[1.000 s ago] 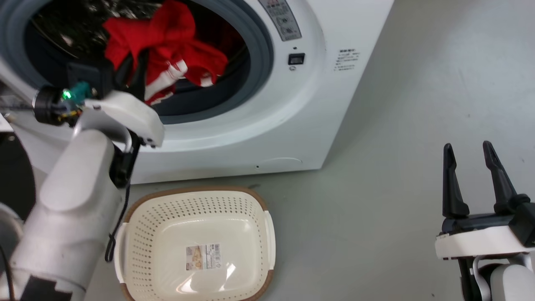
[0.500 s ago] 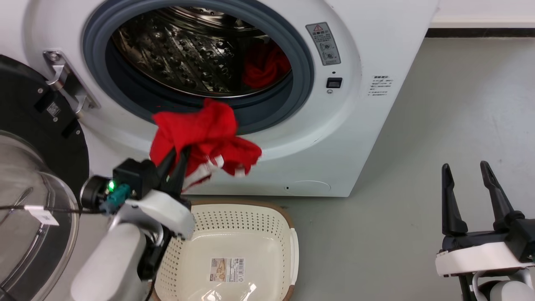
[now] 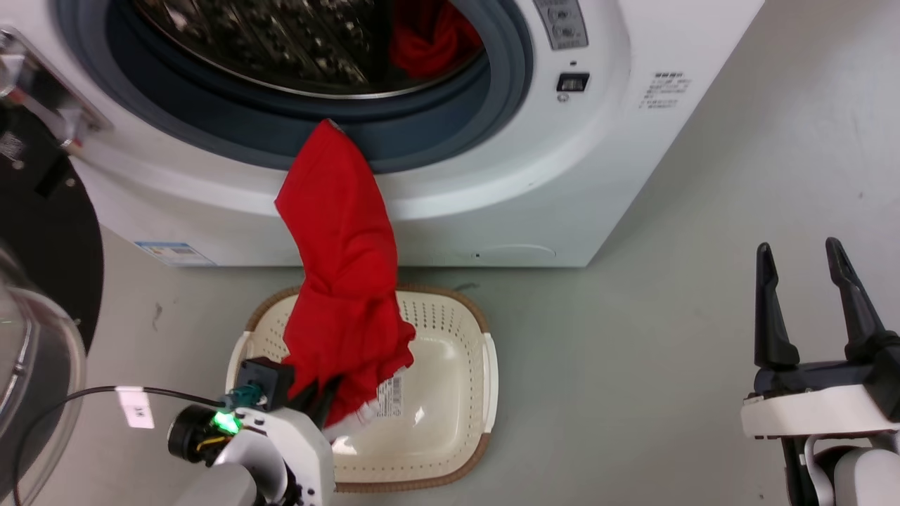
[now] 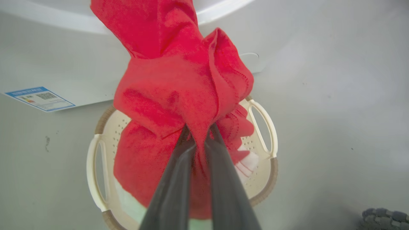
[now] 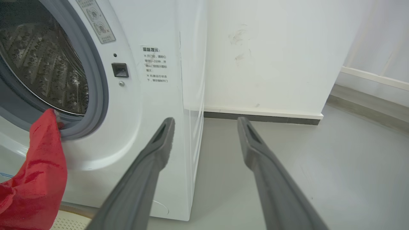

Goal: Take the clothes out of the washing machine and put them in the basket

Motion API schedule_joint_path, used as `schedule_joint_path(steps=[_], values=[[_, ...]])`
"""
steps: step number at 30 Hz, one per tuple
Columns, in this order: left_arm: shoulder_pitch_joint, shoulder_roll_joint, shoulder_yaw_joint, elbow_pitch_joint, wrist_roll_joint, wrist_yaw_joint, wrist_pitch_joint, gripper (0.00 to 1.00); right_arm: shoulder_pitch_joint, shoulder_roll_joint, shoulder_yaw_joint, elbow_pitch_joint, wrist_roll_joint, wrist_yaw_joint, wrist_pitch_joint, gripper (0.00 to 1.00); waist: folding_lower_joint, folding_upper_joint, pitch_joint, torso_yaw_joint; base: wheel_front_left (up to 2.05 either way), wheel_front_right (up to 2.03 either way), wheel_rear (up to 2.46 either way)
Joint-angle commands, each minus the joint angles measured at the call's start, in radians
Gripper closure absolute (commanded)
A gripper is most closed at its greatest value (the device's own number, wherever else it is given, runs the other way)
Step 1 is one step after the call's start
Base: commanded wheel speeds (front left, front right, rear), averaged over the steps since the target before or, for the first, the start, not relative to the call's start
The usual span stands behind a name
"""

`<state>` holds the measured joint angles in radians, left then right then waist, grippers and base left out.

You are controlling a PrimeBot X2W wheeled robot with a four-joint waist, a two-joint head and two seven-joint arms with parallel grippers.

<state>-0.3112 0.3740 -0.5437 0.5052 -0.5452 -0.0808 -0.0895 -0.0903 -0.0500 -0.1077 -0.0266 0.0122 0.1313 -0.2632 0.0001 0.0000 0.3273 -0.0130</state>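
Head view, left claw (image 3: 320,398) low, clamping garment (image 3: 337,281)

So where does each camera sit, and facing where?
Head view: on the head, looking down at the washing machine and basket; left gripper, right gripper show.
Left wrist view: on that arm, along its fingers, shut on the red garment.
Right wrist view: on that arm, open fingers toward the washing machine.
All share that garment.

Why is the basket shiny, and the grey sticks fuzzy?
Head view: light glares off the smooth bottom of the basket. Left wrist view: the left tool, shut on the red garment, is too near the lens to be sharp. Right wrist view: the right tool blurs likewise.
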Motion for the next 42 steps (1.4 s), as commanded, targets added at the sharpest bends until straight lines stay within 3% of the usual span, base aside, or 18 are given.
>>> schedule_joint_path(steps=[1, 8, 21, 39, 40, 42], values=[[-0.016, -0.005, -0.018, 0.04, 0.002, -0.011, 0.02, 1.0, -0.017, -0.001, -0.001, -0.007, -0.007, -0.001, -0.002, 0.0, -0.0001, 0.0, 0.063, -0.016, 0.0, 0.0, 0.0], [-0.106, -0.042, -0.067, 0.221, -0.037, -0.043, 0.077, 1.0, -0.052, 0.0, -0.018, -0.031, -0.02, -0.001, -0.002, 0.0, -0.0001, 0.0, 0.184, -0.028, 0.0, 0.0, 0.0], [-0.4, -0.101, -0.104, 0.527, -0.036, -0.049, -0.016, 1.0, -0.113, 0.0, -0.032, -0.091, -0.029, -0.001, -0.002, 0.0, -0.0001, 0.0, 0.442, -0.045, 0.0, 0.0, 0.0], [-0.613, -0.124, -0.17, 0.731, -0.056, -0.05, -0.079, 1.0, -0.16, 0.0, -0.063, -0.097, 0.011, -0.001, -0.002, 0.0, -0.0001, 0.0, 0.626, -0.09, 0.0, 0.0, 0.0], [-0.616, -0.128, -0.171, 0.738, -0.057, -0.049, -0.08, 0.0, -0.161, 0.0, -0.063, -0.094, 0.009, -0.001, -0.002, 0.0, -0.0001, 0.0, 0.623, -0.089, 0.0, 0.0, 0.0], [-0.618, -0.135, -0.175, 0.747, -0.052, -0.046, -0.092, 0.0, -0.164, 0.0, -0.061, -0.089, 0.008, -0.001, -0.002, 0.0, -0.0001, 0.0, 0.611, -0.086, 0.0, 0.0, 0.0]])
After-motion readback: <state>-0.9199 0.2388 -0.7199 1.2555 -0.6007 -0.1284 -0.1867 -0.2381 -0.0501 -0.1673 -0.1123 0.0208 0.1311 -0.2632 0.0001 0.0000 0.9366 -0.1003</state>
